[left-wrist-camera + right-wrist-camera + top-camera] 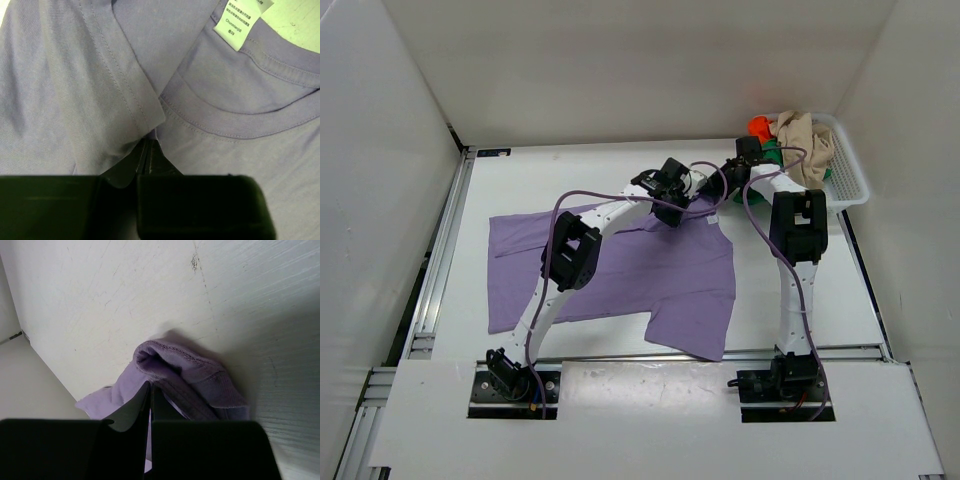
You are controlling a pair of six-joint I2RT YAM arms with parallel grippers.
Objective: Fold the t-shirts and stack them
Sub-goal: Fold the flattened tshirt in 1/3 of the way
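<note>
Top external has the lilac t-shirt spread flat mid-tabletop. Left fingers are pinching a fold right by its collar, right fingers are pinching its bunched-up sleeve. The other t-shirts sit heaped in the white basket at the far right corner.

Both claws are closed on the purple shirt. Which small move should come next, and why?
The left claw pinches cloth beside the collar, the right claw a bunched hemmed edge; the lilac t-shirt lies flat. Probably pull the bunched edge out straight and let go, smoothing it for folding.
</note>
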